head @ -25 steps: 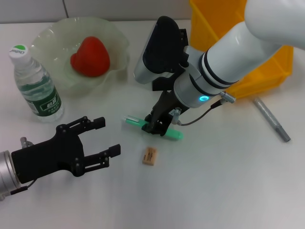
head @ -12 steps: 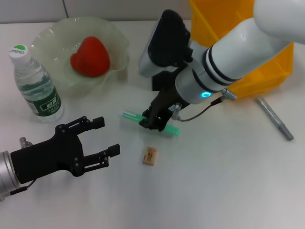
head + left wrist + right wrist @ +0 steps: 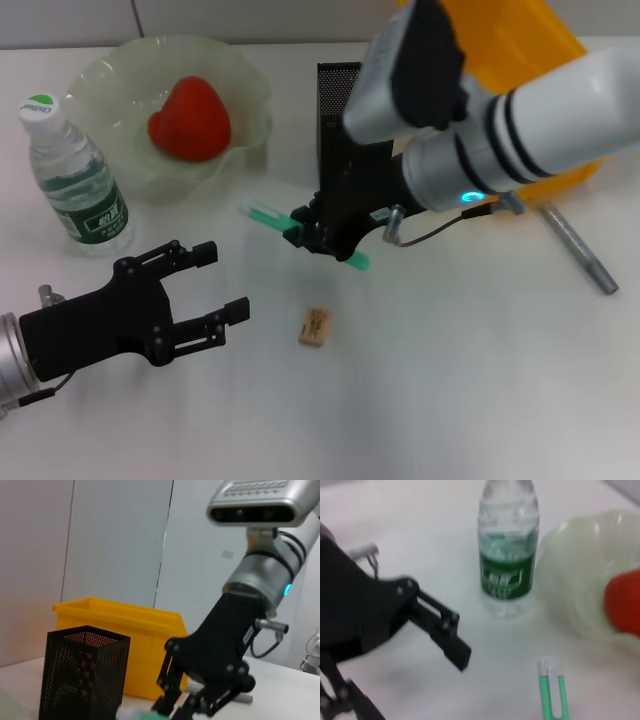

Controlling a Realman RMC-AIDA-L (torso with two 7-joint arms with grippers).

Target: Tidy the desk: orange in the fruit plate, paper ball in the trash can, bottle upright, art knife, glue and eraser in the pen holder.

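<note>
Jaws of the right gripper (image 3: 322,238) pinched the green art knife (image 3: 262,215), lifted above the table (image 3: 450,380) near the pen holder (image 3: 335,110). Left gripper (image 3: 210,285) hovered at near left, jaws spread.

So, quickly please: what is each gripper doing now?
Left gripper: open, holding nothing, above the table.
Right gripper: closed on the green art knife, lifted above the table.

White right arm (image 3: 560,110) with black bands, cyan light; black tools.
</note>
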